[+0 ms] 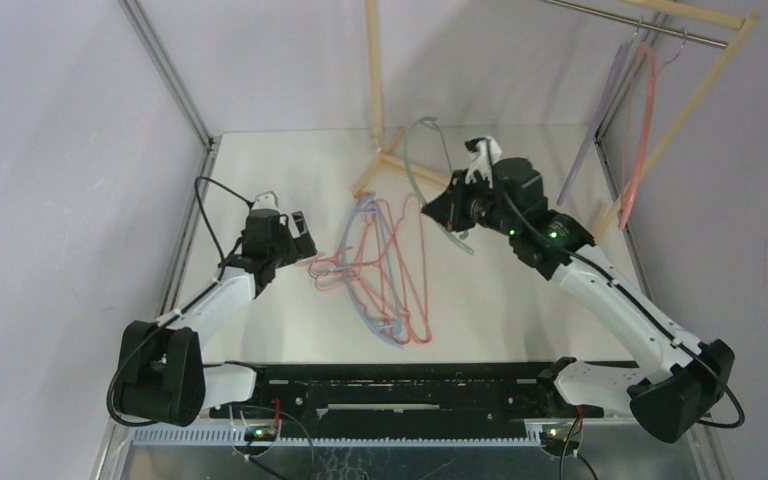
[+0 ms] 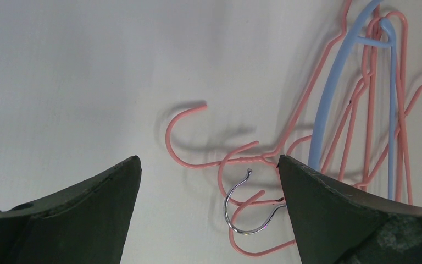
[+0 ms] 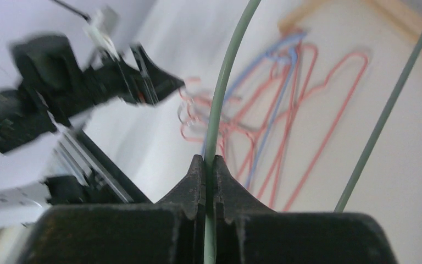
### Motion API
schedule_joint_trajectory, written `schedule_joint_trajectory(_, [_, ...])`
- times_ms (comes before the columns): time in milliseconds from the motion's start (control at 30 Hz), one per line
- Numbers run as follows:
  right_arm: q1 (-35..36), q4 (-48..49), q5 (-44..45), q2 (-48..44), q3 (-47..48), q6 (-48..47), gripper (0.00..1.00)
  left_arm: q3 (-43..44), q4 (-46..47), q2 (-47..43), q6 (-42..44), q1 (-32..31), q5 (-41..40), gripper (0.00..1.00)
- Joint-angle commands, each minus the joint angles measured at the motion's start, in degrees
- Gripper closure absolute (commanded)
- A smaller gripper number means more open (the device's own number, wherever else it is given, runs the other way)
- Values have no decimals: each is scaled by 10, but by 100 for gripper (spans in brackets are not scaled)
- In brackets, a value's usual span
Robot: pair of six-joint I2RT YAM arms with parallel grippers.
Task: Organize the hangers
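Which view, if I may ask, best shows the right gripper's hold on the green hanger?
The right wrist view: the green hanger sits pinched in the shut right gripper. The top view shows only its curve beside the arm; the left wrist view misses it.

Left tool (image 2: 209, 165) spread wide, right tool (image 3: 209, 165) pinched tightly together.

Materials/finish: hangers, rack, table

Pink hangers (image 2: 168, 138): thin wire, smooth coating, faint sheen. Blue hanger (image 2: 321, 110): thicker, smooth, plastic-looking. Its hook (image 2: 227, 209): bright polished metal. Grey-green hanger (image 3: 228, 71): smooth, matt. Rack frame (image 1: 373, 70): pale bare wood. Its rail (image 1: 640, 23): grey metal. Table (image 2: 77, 66): white, matt, finely textured.
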Motion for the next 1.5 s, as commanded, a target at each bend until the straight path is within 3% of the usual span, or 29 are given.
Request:
schedule_joint_trajectory(0, [-24,95,-35,-28,29,60,100,23,0,-21,6,-2,-11,1])
schedule_joint_trajectory(200, [-18,177,19,-70,29,76,100,17,-2,-26,6,-2,-9,1])
schedule_joint_trajectory(400, [32,266,172,-81,63,64,100,24,-1,-20,3,-2,-1,1])
schedule_joint_trajectory(600, [-2,281,266,-93,75,58,100,36,-13,-20,12,-2,3,1])
schedule_joint_trajectory(933, [-136,255,245,-122,64,87,100,38,-5,1,10,-2,13,0])
schedule_joint_trajectory(1467, [-199,213,252,-140,34,120,100,40,-6,7,11,-1,14,1])
